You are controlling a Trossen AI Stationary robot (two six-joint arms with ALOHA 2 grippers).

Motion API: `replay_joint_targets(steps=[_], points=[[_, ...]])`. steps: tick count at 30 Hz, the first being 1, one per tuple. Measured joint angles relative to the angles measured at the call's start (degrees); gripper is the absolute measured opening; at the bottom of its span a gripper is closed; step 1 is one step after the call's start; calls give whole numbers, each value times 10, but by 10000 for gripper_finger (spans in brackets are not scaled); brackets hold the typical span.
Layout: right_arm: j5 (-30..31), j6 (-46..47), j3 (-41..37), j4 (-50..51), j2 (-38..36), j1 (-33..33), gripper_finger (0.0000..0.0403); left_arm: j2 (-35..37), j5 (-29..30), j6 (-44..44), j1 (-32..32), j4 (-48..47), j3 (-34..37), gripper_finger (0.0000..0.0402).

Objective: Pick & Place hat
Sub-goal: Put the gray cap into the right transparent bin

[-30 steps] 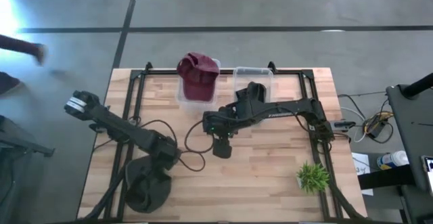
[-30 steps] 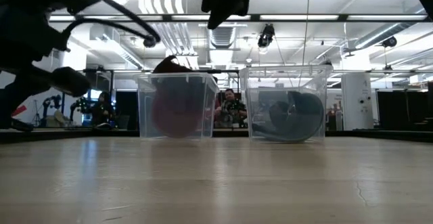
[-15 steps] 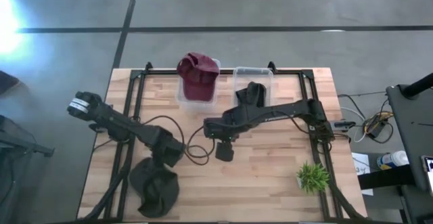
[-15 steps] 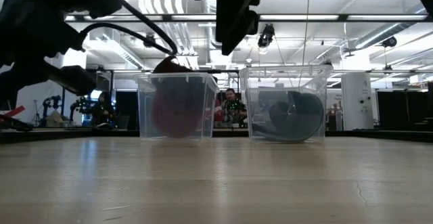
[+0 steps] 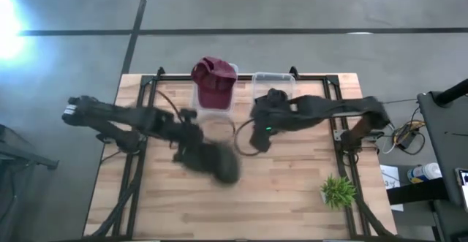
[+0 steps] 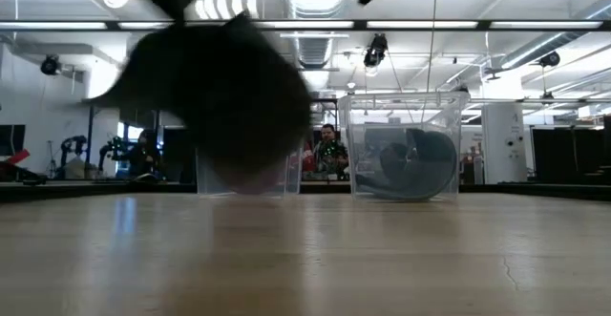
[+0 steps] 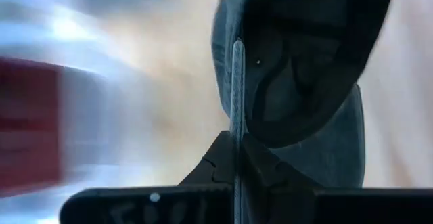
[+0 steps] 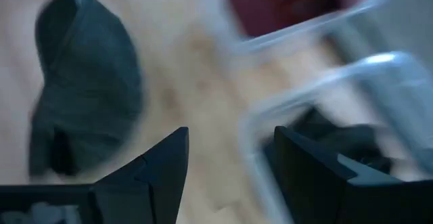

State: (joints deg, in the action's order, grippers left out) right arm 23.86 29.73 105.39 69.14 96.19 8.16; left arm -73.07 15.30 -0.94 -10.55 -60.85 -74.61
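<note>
Up close, the left wrist view shows the left gripper [image 7: 237, 156] with its fingers pressed together on the edge of the dark hat [image 7: 298, 82], whose hollow inside faces the camera; no other view shows this grip. From above, that dark hat [image 5: 216, 160] hangs as a blurred mass over the middle of the wooden table [image 5: 292, 191], just in front of the two bins, with the left arm reaching in from the table's left side. At table height the same hat [image 6: 215, 96] is clear of the tabletop and blocks most of the left clear bin [image 6: 286, 178] behind it. The right wrist view looks past the right gripper [image 8: 230, 163], fingers spread with nothing between them, toward the dark hat and both bins. Overhead, the right gripper [image 5: 257, 141] hovers just in front of the right clear bin [image 5: 274, 81], beside the hat. Farther back, a maroon hat [image 5: 214, 81] sits in the left bin, and the low view shows a dark hat [image 6: 410, 163] inside the right bin. A small green plant [image 5: 338, 191] stands near the table's right front corner. Beyond the table, a person [image 6: 329, 149] is visible between the bins.
</note>
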Motion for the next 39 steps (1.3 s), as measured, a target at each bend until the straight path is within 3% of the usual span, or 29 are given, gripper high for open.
replay_joint_targets(steps=[4,7,12,16,19,23,31,36,39], points=[[130,20,-52,-25,-89,28,215,16,176,37,44,102,-69,4],[193,55,-82,-43,-144,39,215,19,254,58,84,217,-80,3],[256,75,-118,-84,-200,46,215,-14,254,105,161,383,-55,3],[264,53,-138,-139,-231,46,215,-85,155,198,218,518,-43,3],[265,36,-139,-150,-238,46,215,-155,167,217,235,574,-60,3],[263,28,-139,-139,-241,46,215,-247,173,201,236,551,-120,3],[258,32,-139,-95,-241,46,215,-401,260,105,188,369,-301,8],[258,41,-139,-64,-243,43,215,-457,357,154,159,258,-393,7],[258,60,-139,-45,-244,43,215,-472,364,198,152,219,-419,6]])
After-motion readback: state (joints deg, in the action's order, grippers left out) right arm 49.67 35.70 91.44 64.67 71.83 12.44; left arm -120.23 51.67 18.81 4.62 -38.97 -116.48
